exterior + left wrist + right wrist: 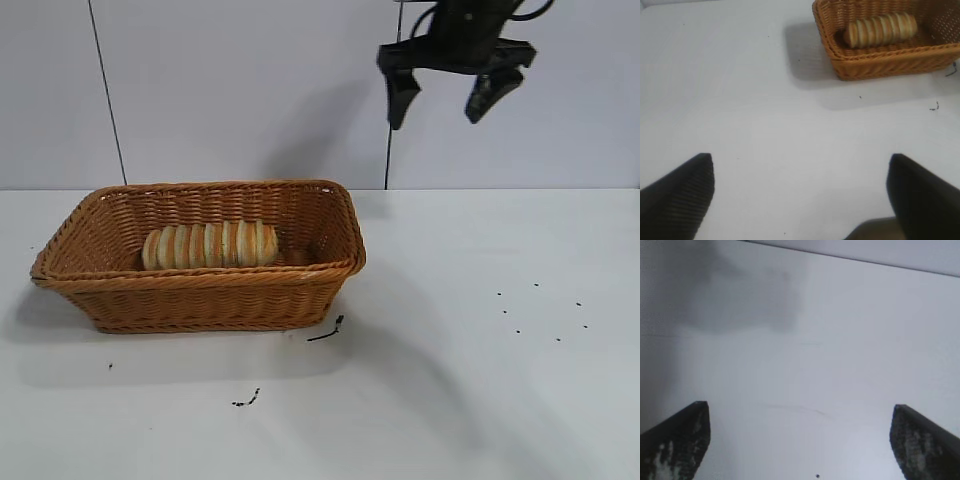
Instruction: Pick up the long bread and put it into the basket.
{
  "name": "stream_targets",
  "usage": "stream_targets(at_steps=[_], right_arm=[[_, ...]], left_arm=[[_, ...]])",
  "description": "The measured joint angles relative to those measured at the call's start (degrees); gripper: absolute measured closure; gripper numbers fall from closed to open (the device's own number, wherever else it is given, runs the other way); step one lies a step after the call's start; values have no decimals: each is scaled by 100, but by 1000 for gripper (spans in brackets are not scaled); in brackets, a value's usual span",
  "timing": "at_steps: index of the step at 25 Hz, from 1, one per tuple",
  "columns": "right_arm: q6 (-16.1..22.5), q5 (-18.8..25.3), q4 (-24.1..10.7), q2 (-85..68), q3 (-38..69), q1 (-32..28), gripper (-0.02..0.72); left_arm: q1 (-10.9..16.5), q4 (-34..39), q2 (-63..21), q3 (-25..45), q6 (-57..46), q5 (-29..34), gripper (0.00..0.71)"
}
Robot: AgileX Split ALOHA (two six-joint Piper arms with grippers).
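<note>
1. Exterior view: the long bread [210, 245] lies inside the basket [200, 290], resting on the basket floor with its long axis running along the basket's length, roughly midway between the end walls. The basket stands on the bench [480, 380] toward this view's left. The right claw [455, 88] hangs high above the bench, well apart from the basket and off toward this view's right; its jaws are spread wide and nothing is between them. Judgement: the placing step appears done, and the bread lies down and to the left of this claw. The left arm does not appear in this view.

2. Left wrist view: the left claw [800, 195] is spread, empty, and hovers over bare bench. Basket [890, 60] and bread [880, 30] show farther off, well apart from its fingertips; the loaf's long axis again follows the basket's long side.

3. Right wrist view: the right claw [800, 440] is spread and empty over bare bench [805, 365]. Neither basket nor bread is in sight here.

4. Judgement: neither claw is near the bread; no further grasp looks called for.
</note>
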Motion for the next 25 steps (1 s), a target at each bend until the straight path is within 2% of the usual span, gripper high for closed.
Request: stream_targets(at_steps=[8,13,18,25], right_arm=[[-57,104,77,-36,0,-23,31],[-11,109,-52,-581,377,-23,31],[8,104,-200,-1788,1633,-23,31],[49,104,-200,-4220,4244,-23,31]], left_arm=[[0,0,0,0,0,0,14],[0,0,0,0,0,0,14],[0,0,0,0,0,0,14],[0,0,0,0,0,0,14]])
